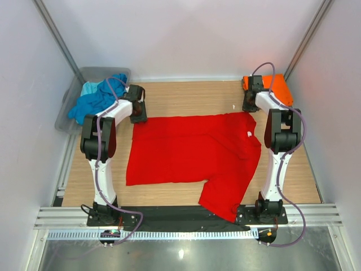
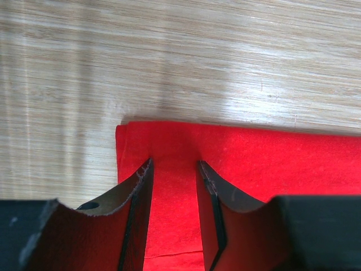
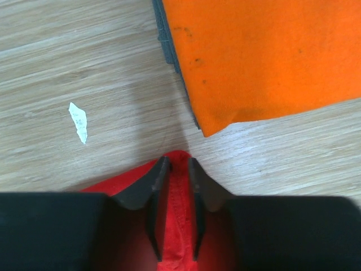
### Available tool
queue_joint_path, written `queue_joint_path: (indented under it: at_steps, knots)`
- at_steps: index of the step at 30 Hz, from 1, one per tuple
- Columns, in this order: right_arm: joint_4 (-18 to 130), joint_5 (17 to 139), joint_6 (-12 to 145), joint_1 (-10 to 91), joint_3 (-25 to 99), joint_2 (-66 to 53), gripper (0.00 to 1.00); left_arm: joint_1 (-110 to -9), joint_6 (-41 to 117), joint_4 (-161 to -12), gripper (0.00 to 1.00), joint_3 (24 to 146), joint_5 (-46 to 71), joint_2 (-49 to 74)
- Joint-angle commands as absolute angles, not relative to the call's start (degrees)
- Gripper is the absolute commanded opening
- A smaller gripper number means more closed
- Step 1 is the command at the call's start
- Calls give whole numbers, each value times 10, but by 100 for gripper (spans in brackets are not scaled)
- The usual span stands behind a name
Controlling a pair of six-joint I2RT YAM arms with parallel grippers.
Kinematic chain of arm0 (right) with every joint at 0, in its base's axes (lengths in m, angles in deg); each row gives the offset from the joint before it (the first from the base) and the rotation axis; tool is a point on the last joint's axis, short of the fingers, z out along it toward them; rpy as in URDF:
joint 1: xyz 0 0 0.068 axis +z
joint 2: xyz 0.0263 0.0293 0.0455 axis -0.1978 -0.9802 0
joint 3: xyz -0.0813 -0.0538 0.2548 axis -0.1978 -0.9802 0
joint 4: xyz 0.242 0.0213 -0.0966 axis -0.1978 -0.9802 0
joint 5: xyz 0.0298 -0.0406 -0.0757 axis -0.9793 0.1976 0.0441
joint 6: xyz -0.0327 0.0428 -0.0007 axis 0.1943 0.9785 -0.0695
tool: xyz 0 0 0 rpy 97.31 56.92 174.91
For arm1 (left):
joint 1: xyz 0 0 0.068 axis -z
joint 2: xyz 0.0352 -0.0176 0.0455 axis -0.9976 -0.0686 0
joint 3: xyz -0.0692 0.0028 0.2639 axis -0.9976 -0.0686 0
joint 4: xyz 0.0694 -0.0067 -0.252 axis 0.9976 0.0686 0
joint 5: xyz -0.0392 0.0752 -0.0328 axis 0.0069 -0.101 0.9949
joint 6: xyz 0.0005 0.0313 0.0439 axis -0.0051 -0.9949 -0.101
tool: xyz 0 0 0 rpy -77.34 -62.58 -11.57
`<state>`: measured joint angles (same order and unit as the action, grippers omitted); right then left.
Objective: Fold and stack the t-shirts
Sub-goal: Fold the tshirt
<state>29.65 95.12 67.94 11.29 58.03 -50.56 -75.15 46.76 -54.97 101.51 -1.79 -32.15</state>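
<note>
A bright red t-shirt (image 1: 192, 149) lies spread flat on the wooden table, one sleeve hanging toward the near edge. My left gripper (image 1: 137, 110) (image 2: 175, 164) stands open over the shirt's far left corner (image 2: 271, 158), with flat cloth between its fingers. At the far right corner, my right gripper (image 1: 251, 104) (image 3: 177, 160) is shut on a bunched ridge of red hem (image 3: 179, 214). Just beyond it, at the back right, lies a folded orange t-shirt (image 1: 277, 87) (image 3: 265, 56). A blue t-shirt (image 1: 96, 101) and a pale turquoise one (image 1: 89, 88) are heaped at the back left.
A grey translucent tub (image 1: 107, 71) holds the blue and turquoise heap at the back left corner. A small white scrap (image 3: 78, 121) (image 1: 234, 107) lies on the wood near the right gripper. A dark edge (image 3: 163, 34) shows beneath the orange shirt. Pale walls enclose the table.
</note>
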Motion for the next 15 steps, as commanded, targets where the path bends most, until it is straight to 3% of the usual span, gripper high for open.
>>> queue_joint_path:
  at_steps: [1, 7, 15]
  knots:
    - [310, 979, 688, 114, 590, -500, 19, -760, 460, -539, 38, 1025, -27, -338]
    - [361, 969, 713, 94, 548, -470, 2, -768, 460, -528, 38, 1031, -29, -349]
    - [404, 887, 747, 58, 509, -450, 1, -779, 455, -519, 38, 1036, -31, -356]
